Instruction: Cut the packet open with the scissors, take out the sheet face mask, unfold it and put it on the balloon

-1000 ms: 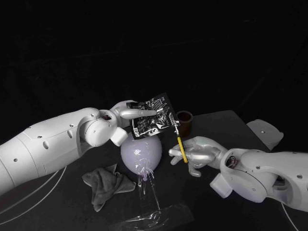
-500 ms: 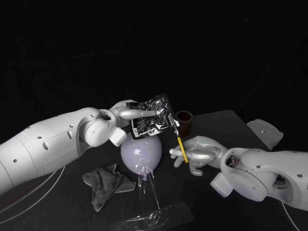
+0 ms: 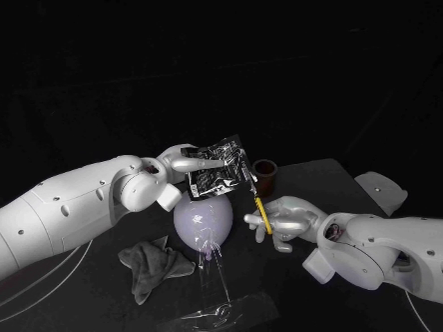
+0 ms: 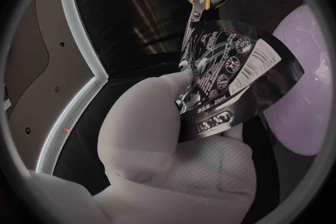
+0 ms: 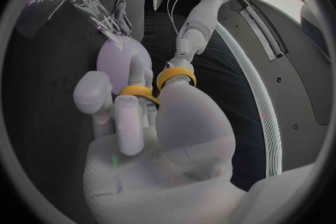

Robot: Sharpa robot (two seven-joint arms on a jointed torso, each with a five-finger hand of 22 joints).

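Pinching glossy packet (image 3: 219, 170) with left hand (image 3: 185, 162) fingers, right hand (image 3: 287, 220) gripping yellow-handled scissors (image 3: 262, 211)

The packet (image 3: 221, 169) hides the top of the balloon (image 3: 203, 221) and part of the brown cup (image 3: 268, 177) behind it; the scissors' blades are at its edge.

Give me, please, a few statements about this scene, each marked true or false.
1. The left robot hand holds the packet. True.
2. The right robot hand is empty. False: it grips the yellow-handled scissors.
3. The scissors' blades meet the packet's edge. True.
4. The grey cloth is draped over the balloon. False: it lies crumpled beside the balloon, which is bare.
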